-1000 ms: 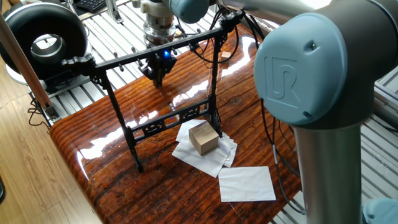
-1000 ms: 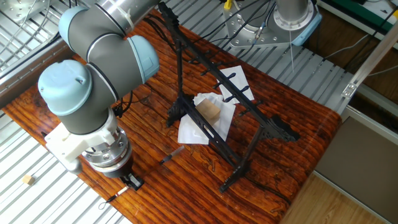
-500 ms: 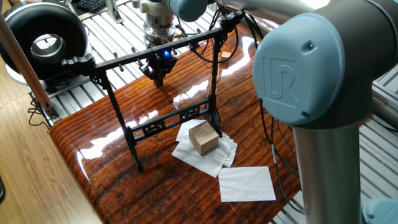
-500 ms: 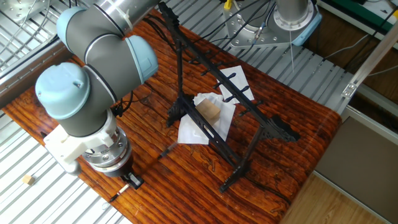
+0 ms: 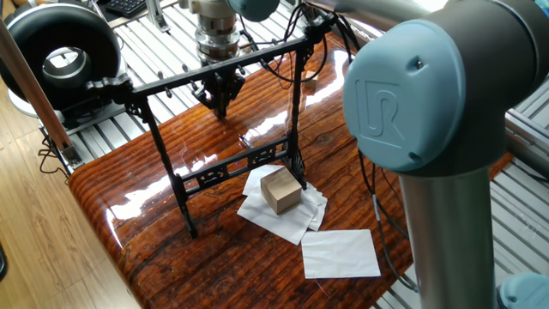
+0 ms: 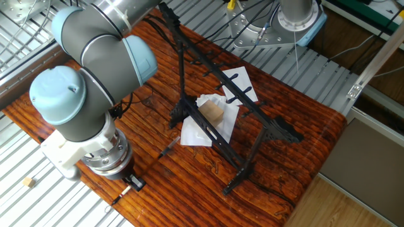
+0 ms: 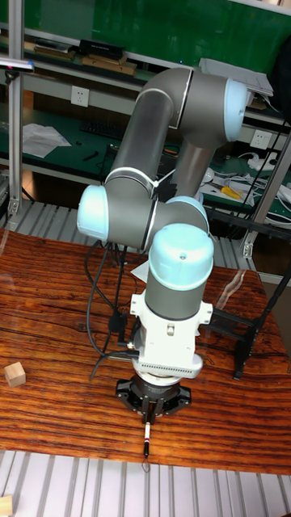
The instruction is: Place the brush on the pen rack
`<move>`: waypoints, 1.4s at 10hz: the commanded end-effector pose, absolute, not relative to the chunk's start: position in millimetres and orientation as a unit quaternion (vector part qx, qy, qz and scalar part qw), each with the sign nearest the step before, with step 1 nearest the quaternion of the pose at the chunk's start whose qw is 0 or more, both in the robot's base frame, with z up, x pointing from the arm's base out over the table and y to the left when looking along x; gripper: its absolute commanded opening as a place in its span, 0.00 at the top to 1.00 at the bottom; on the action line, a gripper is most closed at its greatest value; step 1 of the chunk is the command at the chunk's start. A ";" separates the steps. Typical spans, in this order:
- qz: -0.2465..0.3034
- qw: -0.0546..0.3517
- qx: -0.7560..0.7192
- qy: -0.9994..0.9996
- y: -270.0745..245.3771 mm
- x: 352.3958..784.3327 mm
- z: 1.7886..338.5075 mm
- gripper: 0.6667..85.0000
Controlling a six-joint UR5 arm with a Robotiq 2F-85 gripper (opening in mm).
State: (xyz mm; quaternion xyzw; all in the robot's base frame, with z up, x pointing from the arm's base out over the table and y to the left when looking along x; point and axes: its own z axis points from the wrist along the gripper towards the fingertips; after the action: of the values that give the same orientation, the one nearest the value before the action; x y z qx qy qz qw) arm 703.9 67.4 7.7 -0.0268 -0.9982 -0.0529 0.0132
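The black two-finger gripper (image 7: 149, 417) hangs low over the near edge of the table, its fingertips drawn in around the loop end of the thin, straight, mostly brown rod-like brush (image 7: 147, 437); the fingers appear to pinch it, though the contact itself is too small to confirm. The brush lies across under the gripper, its loop end at the table edge and its bristle tip inward, toward the tall black metal pen rack (image 5: 214, 120) with its long pegged top bar and openwork lower crossbar. Such a slender rod is likely very light and stiff, but smooth and narrow, so it could swivel or slip between the pads; a hold near its loop end, as here, leaves the length free to hang from a peg. The glossy reddish-brown wooden table (image 5: 171, 249) looks hard and slick, reflecting light strongly. Under the rack lie crumpled white paper sheets (image 5: 279, 215) with a small tan wooden block (image 5: 281, 190) on them. Around the table, ribbed metal flooring and cables leave the rack open from above.
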 end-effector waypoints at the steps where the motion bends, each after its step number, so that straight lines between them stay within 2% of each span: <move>1: -0.059 0.006 -0.024 -0.998 69.6 708.9 11.3 1.00; 6: -0.056 0.007 -0.007 -0.998 73.0 717.5 28.4 1.00; 8: -0.069 -0.006 0.018 -0.997 86.1 730.1 46.1 1.00; 11: -0.097 -0.003 0.059 -0.994 121.0 744.0 81.8 1.00; 14: -0.090 -0.004 0.082 -0.993 147.1 756.9 114.6 1.00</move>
State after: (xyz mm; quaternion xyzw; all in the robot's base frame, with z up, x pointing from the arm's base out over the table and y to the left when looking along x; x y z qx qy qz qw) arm 749.1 124.0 88.2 0.0639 -0.9946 -0.0820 -0.0034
